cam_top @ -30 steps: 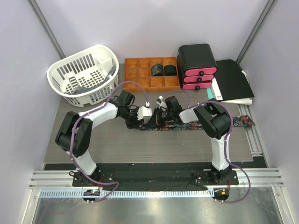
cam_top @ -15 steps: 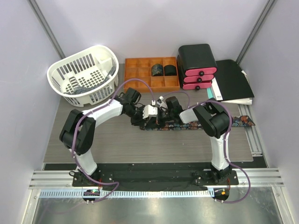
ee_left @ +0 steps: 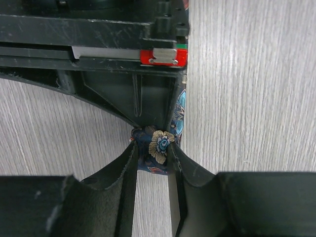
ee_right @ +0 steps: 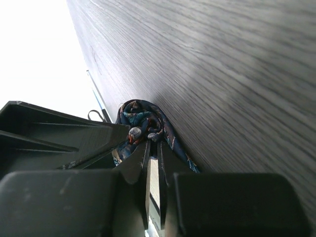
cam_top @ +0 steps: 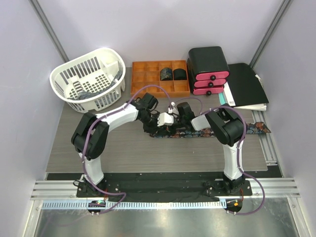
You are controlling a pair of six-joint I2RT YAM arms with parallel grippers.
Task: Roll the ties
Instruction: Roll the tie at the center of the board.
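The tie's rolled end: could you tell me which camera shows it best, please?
Left wrist: the rolled end sits centred between its fingers, print clear. Right wrist shows it obliquely; in top external the arms mostly hide it.

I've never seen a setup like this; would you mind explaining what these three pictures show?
Two robot arms, the left arm and the right arm, are bolted to a table. One picture looks down from above; the other two come from cameras on the wrists. A patterned necktie lies across the table, one end rolled up. The left gripper pinches that roll; the right gripper, nearly closed, touches it, grip unclear. Behind stand a white basket, an orange tray with two rolled ties, and a pink-fronted drawer unit.
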